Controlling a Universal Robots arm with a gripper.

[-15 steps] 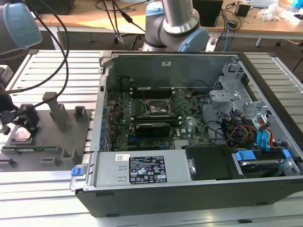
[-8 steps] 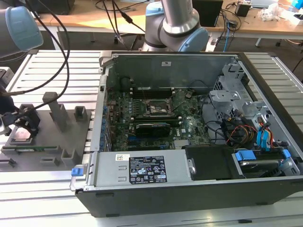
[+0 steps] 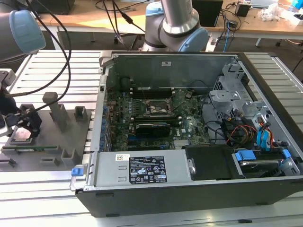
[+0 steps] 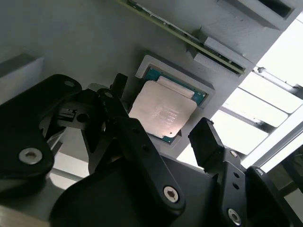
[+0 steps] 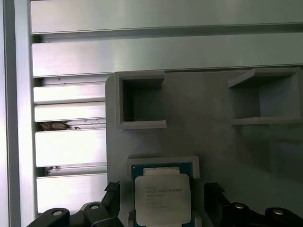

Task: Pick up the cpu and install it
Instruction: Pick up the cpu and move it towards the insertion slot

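The cpu (image 3: 21, 134) (image 4: 163, 113) (image 5: 162, 196) is a flat square chip with a shiny silver top and a thin green border. It lies in a shallow square pocket of the grey fixture (image 3: 57, 137) at the exterior view's left. My gripper (image 3: 22, 124) (image 4: 161, 106) (image 5: 162, 189) hovers just over it, open. In both wrist views one black finger (image 4: 120, 99) stands on each side of the chip, apart from its edges. The motherboard socket (image 3: 160, 108) sits open inside the computer case, well off towards the exterior view's right.
The open computer case (image 3: 189, 189) takes up the middle and the exterior view's right, with cables, drive cages and a power supply inside. Grey posts and pockets (image 3: 59, 113) rise from the fixture beside the gripper. A thin green memory stick (image 4: 180, 33) stands in holders on the fixture. Cables hang above.
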